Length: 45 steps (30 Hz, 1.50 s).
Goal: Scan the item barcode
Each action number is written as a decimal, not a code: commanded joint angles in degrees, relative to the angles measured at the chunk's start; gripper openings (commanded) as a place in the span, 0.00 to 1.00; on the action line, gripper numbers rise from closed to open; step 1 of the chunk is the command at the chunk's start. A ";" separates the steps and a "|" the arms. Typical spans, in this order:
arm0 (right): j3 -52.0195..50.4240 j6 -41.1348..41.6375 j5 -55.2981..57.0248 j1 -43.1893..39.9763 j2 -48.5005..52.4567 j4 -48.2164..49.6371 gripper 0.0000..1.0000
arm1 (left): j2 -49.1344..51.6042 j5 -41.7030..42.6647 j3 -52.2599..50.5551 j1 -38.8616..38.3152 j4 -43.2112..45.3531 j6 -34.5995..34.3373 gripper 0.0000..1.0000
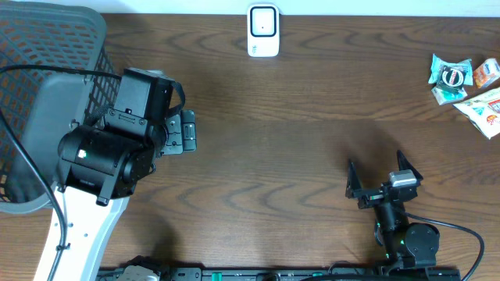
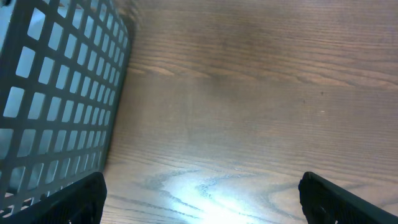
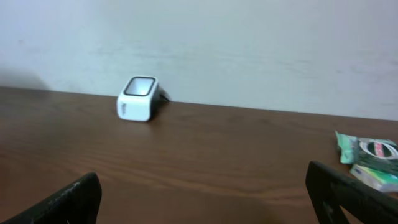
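Observation:
A white barcode scanner (image 1: 263,30) stands at the table's far edge; the right wrist view shows it as a scanner (image 3: 138,98) against the wall. Several snack packets (image 1: 453,74) lie at the far right, a teal one (image 3: 372,154) showing at the right wrist view's edge. My right gripper (image 1: 376,173) hovers open near the front right, empty, its fingertips (image 3: 68,202) wide apart, well short of the packets. Beside the basket my left gripper (image 1: 187,131) points down at bare wood, open and empty, with its fingers (image 2: 81,200) in the bottom corners.
A grey mesh basket (image 1: 47,70) fills the far left corner, its wall (image 2: 56,93) close on the left gripper's left side. The dark wooden table (image 1: 312,117) runs between the arms. A white wall rises behind the scanner.

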 commanded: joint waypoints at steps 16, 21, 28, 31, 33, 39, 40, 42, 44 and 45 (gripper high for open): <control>-0.22 3.67 7.50 -3.32 -1.18 -6.10 0.99 | 0.26 -0.96 0.46 0.28 -0.17 0.55 0.98; -0.22 2.69 6.97 -3.32 -1.18 -6.23 0.99 | 0.26 -0.96 0.46 0.28 -0.17 0.52 0.98; -0.24 2.69 6.54 -3.32 -1.18 -6.29 0.99 | 0.26 -0.96 0.46 0.28 -0.17 0.52 0.98; -0.24 2.67 6.56 -3.32 -1.18 -6.29 0.99 | 0.26 -0.96 0.46 0.28 -0.17 0.52 0.98; -0.24 2.71 6.54 -3.32 -1.18 -6.29 0.99 | 0.26 -0.96 0.46 0.28 -0.17 0.52 0.98; -0.24 2.71 6.56 -3.34 -1.18 -6.05 0.99 | 0.26 -0.96 0.46 0.28 -0.17 0.55 0.98; -0.22 2.71 6.56 -3.34 -1.16 -6.08 0.99 | 0.26 -0.96 0.46 0.28 -0.17 0.55 0.98; -0.22 2.71 6.56 -3.34 -1.16 -6.08 0.99 | 0.26 -0.96 0.46 0.28 -0.17 0.52 0.98; -0.24 2.71 6.56 -3.34 -1.16 -6.08 0.99 | 0.26 -0.96 0.46 0.28 -0.17 0.52 0.98; -0.22 2.71 6.56 -3.34 -1.16 -6.08 0.99 | 0.26 -0.96 0.46 0.28 -0.17 0.52 0.98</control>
